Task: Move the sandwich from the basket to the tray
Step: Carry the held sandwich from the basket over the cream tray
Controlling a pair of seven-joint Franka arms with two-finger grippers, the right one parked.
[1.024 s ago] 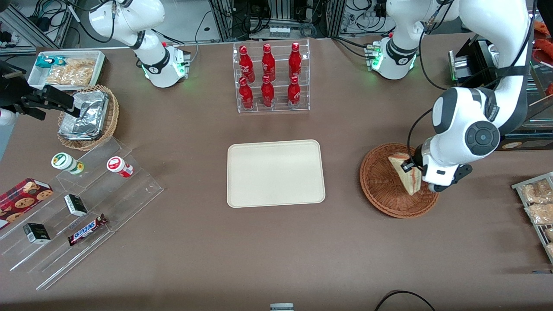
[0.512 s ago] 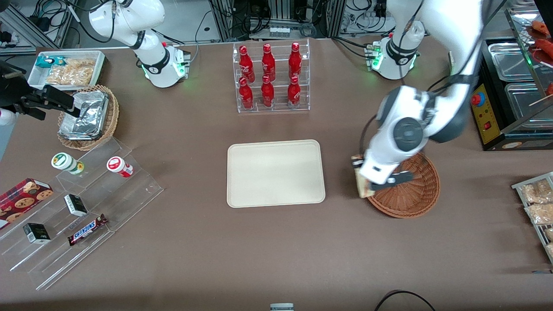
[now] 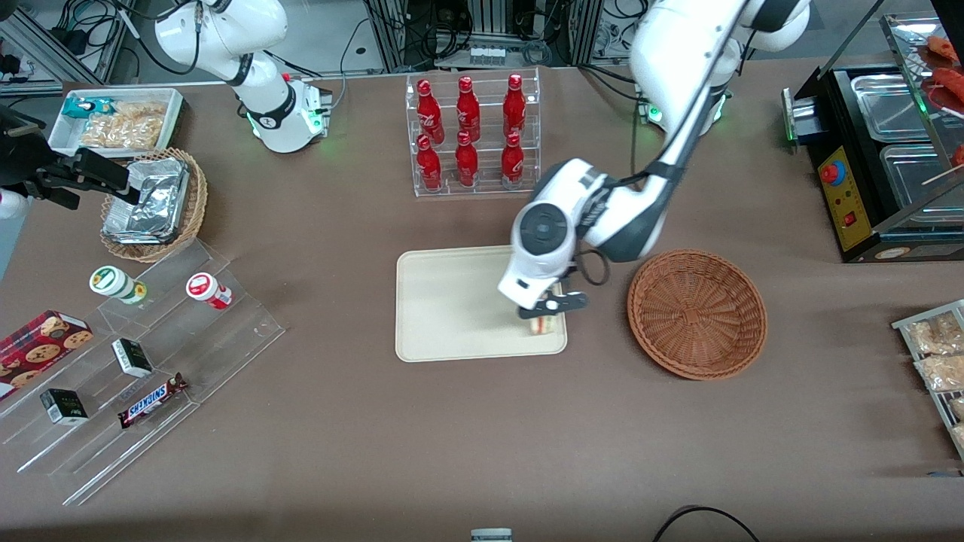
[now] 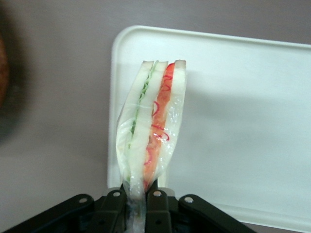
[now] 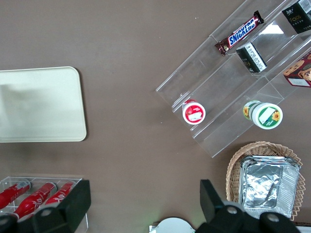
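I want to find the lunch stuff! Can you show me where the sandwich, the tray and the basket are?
sandwich [image 4: 154, 121]: left wrist view, on its striped cut edge, held in the gripper [image 4: 138, 196].
tray [image 3: 444, 301]: front view, on its bare floor.
basket [image 3: 697, 312]: front view, on its woven bottom.

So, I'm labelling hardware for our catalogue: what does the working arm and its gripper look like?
The left arm has glossy white rounded shells, dark grey joint sections and a round black cap. A black cable runs along it. Its gripper, above the tray, has black fingers.
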